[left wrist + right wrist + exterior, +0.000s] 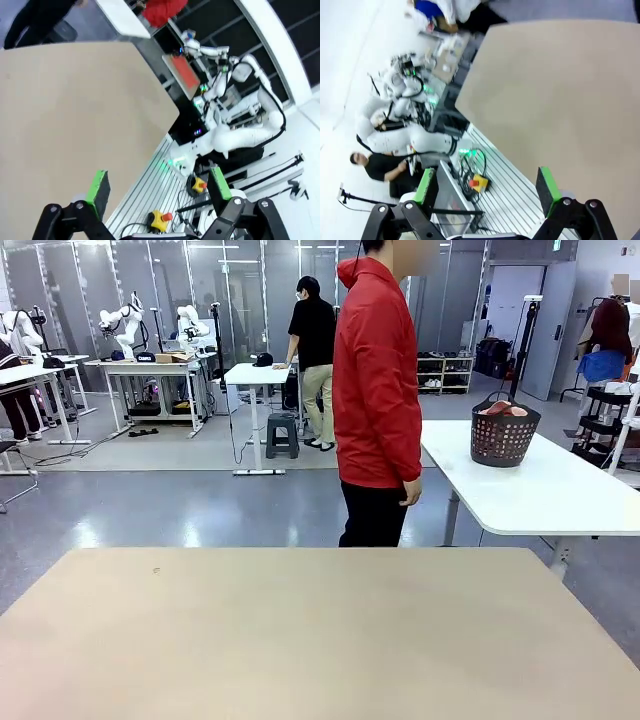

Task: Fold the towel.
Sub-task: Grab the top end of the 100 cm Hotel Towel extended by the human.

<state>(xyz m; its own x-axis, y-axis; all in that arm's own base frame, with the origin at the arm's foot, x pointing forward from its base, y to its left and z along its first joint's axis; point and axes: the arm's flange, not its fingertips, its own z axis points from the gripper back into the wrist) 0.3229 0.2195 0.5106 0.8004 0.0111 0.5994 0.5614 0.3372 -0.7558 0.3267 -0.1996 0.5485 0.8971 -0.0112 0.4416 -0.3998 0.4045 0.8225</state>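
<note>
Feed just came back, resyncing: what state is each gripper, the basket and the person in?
left gripper: open, holding nothing.
right gripper: open, holding nothing.
basket: upright on the white side table, pink cloth bunched inside.
person: standing beyond the work table, facing the basket.

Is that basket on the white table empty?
Not empty: something pink pokes above the rim of the basket; how full, cannot tell.

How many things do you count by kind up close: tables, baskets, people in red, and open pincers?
Tables: 2, beige table and white table
Baskets: 1, basket on the white table
People in red: 1, person
Open pincers: 2, left pincer and right pincer
Total: 6
</note>
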